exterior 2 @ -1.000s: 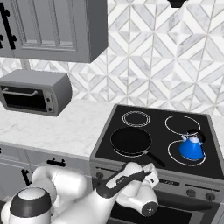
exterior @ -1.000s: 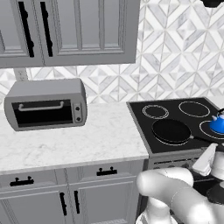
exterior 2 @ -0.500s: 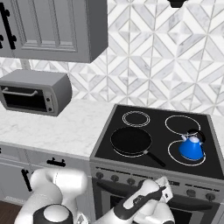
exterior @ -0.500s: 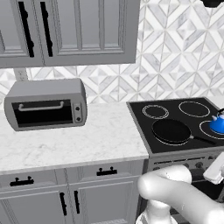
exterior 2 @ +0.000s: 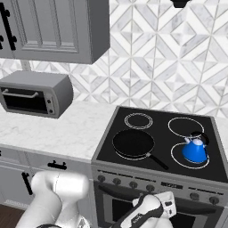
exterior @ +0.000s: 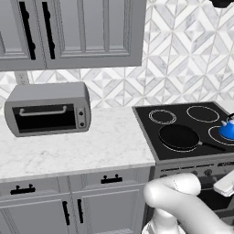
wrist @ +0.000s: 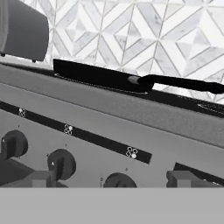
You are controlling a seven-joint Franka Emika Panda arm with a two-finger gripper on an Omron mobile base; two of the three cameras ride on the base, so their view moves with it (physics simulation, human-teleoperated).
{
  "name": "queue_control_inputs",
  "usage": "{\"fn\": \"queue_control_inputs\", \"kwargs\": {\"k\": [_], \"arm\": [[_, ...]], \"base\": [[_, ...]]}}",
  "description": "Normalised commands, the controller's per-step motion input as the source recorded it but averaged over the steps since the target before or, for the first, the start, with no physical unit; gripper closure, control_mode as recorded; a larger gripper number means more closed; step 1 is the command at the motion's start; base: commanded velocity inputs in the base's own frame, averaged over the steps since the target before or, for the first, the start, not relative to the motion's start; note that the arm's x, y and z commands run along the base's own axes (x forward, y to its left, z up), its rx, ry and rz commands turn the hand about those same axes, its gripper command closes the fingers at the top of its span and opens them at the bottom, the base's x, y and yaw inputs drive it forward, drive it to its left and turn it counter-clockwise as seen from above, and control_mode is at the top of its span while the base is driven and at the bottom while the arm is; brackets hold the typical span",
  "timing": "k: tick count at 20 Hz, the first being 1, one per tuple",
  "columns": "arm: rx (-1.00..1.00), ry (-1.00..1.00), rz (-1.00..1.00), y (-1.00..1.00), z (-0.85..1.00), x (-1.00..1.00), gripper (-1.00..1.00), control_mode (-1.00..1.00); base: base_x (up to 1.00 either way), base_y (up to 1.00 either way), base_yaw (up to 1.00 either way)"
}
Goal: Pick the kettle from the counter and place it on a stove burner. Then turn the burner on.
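The small blue kettle [exterior 2: 195, 151] stands upright on the front right stove burner [exterior 2: 177, 157], a thin white ring on the black cooktop. It also sits at the far right edge of the left base view, kettle [exterior: 227, 130]. My gripper [wrist: 111, 181] is open, fingertips [wrist: 40, 178] wide apart and holding nothing. It faces the stove's grey front panel from close by, with one dark knob [wrist: 118, 180] low between the fingers. The white hand [exterior 2: 156, 207] hangs low before the oven front, below the knob row. The marble counter [exterior: 77, 146] lies left of the stove.
A black frying pan [exterior 2: 132, 143] rests on the front left burner, handle pointing rightward to the stove's front edge; the hand view catches it edge-on, pan [wrist: 99, 74]. More knobs [wrist: 61, 162] line the panel. A grey toaster oven [exterior: 48, 109] sits on the counter under the wall cabinets [exterior: 77, 32].
The arm has sunk lower and a little to the right in front of the stove. The kettle and pan have not moved, and the gripper stays open.
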Motion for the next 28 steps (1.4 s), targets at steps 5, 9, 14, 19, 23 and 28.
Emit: {"fn": "queue_control_inputs", "kwargs": {"k": [5,9,14,19,23,28], "arm": [[0.3,0.02,-0.12,0.03,0.0,0.04,-1.0,-1.0],[0.31,0.03,-0.07,0.04,0.0,0.0,-1.0,-1.0],[0.14,0.0,-0.05,0.18,-0.06,0.0,-1.0,-1.0],[0.0,0.0,-0.03,0.08,-0.15,0.13,-1.0,-1.0],[0.0,0.0,-0.07,0.0,-0.14,0.31,-1.0,-1.0],[0.0,0.0,-0.07,0.0,-0.22,0.31,-1.0,-1.0]], "base": [[0.0,0.0,0.0],[0.0,0.0,0.0],[0.0,0.0,0.0],[0.0,0.0,0.0],[0.0,0.0,0.0],[0.0,0.0,0.0]]}}
